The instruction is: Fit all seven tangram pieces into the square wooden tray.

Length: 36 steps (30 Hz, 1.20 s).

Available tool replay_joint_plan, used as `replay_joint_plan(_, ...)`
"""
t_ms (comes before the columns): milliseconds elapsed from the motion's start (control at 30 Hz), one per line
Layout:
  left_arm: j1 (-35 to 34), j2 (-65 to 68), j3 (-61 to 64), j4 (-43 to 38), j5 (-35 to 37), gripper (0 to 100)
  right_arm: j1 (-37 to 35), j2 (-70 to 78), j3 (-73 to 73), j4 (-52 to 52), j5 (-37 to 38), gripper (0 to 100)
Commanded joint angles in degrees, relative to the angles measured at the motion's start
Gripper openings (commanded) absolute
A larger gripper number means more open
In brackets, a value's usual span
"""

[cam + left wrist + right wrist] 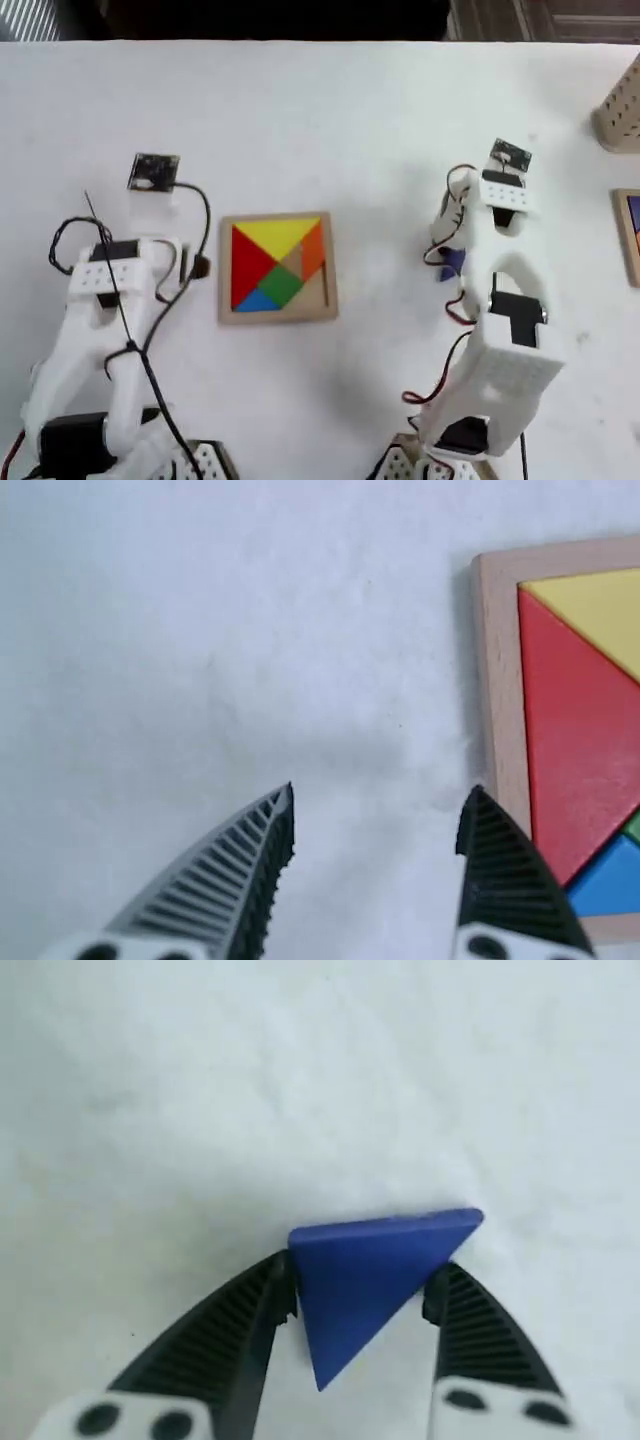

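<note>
White bench (pixel 330 120) fills the scene, with a dark strip of room beyond its far edge. The left arm (pixel 100 300) rises from the near left corner and folds forward. Its hand (pixel 380 800) points down at bare bench with the fingers spread wide and nothing between them, one fingertip just beside the outer rim of the square wooden tray (pixel 495 680). The tray sits about midway across the bench, nearer the near edge than the far one, squared to it. In it lie a yellow triangle (pixel 275 236), a red triangle (pixel 250 270), a green piece (pixel 282 285), an orange piece (pixel 314 250) and a light blue triangle (pixel 258 300), with a patch of bare wood (pixel 312 290) showing at the corner nearest the right arm. The right arm (pixel 500 350) stands at the near right, stretched toward the far edge. Its hand (pixel 362 1290) is closed on a dark blue triangle (pixel 385 1240), one finger on each slanted side, low over the bench and well apart from the tray. Open white surface lies between the tray and that hand, and across the whole far half. A perforated wooden block (pixel 620 110) and a second wooden frame (pixel 628 235) sit at the right edge.
</note>
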Motion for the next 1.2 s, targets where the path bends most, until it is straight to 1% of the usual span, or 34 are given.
replay_joint_plan(0, 1.01, -1.71, -0.35, -1.05, -0.53, 27, -1.45, 0.13, -2.20, -0.40, 5.80, 3.4)
replay_joint_plan(33, 1.01, -1.71, -0.35, -1.05, -0.53, 27, -1.80, 0.13, -2.11, -0.48, 6.59, 0.5)
replay_joint_plan(100, 1.01, -1.71, -0.35, -1.05, -0.62, 27, -2.24, 0.13, -2.11, -0.40, 7.65, 3.4)
replay_joint_plan(167, 1.01, -1.71, -0.35, -1.05, -0.62, 27, -2.51, 0.13, -2.11, -0.40, 8.09, 1.5)
replay_joint_plan(333, 1.01, -1.71, -0.35, -1.05, -0.70, 27, -5.58, -1.45, -2.02, -0.22, 16.53, 1.8)
replay_joint_plan(500, 1.01, -1.71, -0.35, -1.14, -0.79, 27, -8.13, -7.43, -1.67, 1.10, 20.04, 1.8)
replay_joint_plan(667, 1.01, -1.71, -0.26, -2.20, -0.62, 27, -10.77, -14.20, -1.67, 5.23, 20.22, 1.8)
replay_joint_plan(867, 0.84, -1.71, -0.26, -2.46, -0.44, 27, -16.13, -16.31, -1.58, 10.95, 19.60, 1.8)
replay_joint_plan(1067, 0.84, -1.71, -0.26, -2.46, -0.44, 27, -18.15, -16.31, 6.95, 8.92, 19.60, 1.8)
replay_joint_plan(1167, 0.84, -1.71, -0.18, -2.55, -0.44, 27, -17.54, -16.31, 9.32, 6.90, 19.60, 1.8)
